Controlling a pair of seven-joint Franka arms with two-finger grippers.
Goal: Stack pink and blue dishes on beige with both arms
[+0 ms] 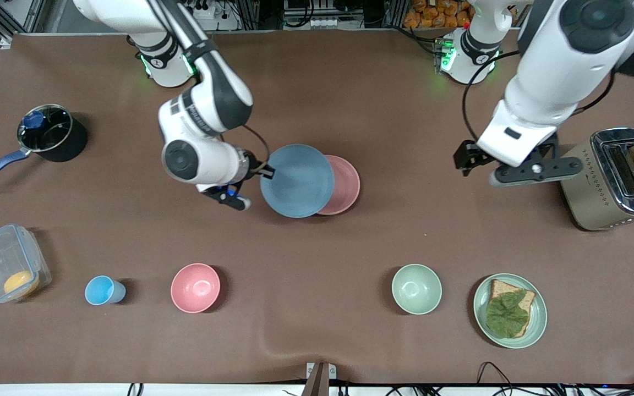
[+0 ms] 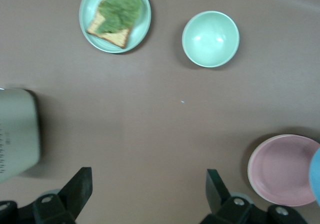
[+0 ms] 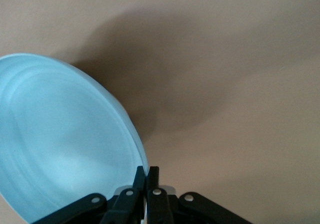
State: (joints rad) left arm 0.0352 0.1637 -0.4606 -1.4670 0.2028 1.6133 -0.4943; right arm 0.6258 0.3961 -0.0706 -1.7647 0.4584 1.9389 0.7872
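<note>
Pinching the blue plate (image 1: 296, 180) by its rim, the right gripper (image 1: 264, 172) carries it over the pink plate (image 1: 344, 184) (beige barely peeks beneath), so lowering and centring looks next, while the left gripper (image 1: 479, 165), fingers spread, waits beside the toaster (image 1: 597, 187).

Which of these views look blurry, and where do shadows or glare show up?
Left wrist view: toaster smeared at the edge, glints inside the green bowl. Right wrist view: blue plate soft, broad shadow on the table. Front view: sharp, shine on the pink bowl.
</note>
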